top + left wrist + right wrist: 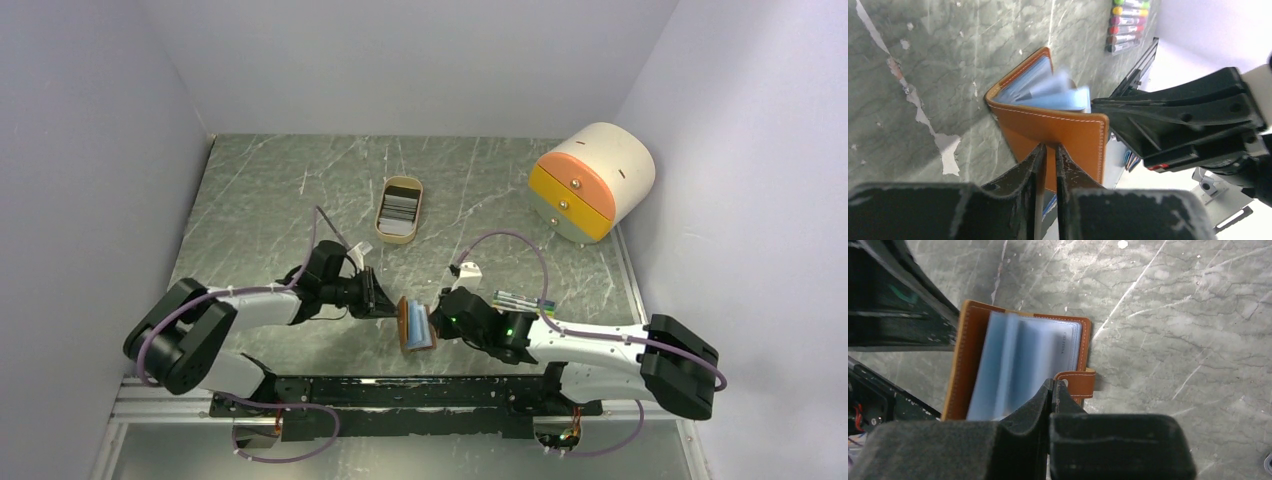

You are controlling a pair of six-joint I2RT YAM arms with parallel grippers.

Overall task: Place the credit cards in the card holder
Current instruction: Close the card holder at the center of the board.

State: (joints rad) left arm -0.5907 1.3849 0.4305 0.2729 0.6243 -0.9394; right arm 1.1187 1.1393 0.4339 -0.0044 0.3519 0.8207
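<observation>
The brown leather card holder (415, 326) lies partly open between my two grippers, its light blue pockets (1018, 365) fanned out and blurred. One cover (1058, 132) is raised toward the left wrist camera. My left gripper (1049, 146) has its tips against the outside of that cover, the jaws a narrow slit apart with nothing between them. My right gripper (1054, 382) is shut, its tips at the holder's edge beside the snap strap (1077, 382). I cannot see anything pinched there. Grey-white credit cards (399, 208) are stacked in a small tan tray further back.
A row of coloured pens (522, 300) lies just behind my right arm. A white and orange drawer box (590, 180) stands at the back right. The black mounting rail (400, 390) runs along the near edge. Walls close in the left, back and right sides.
</observation>
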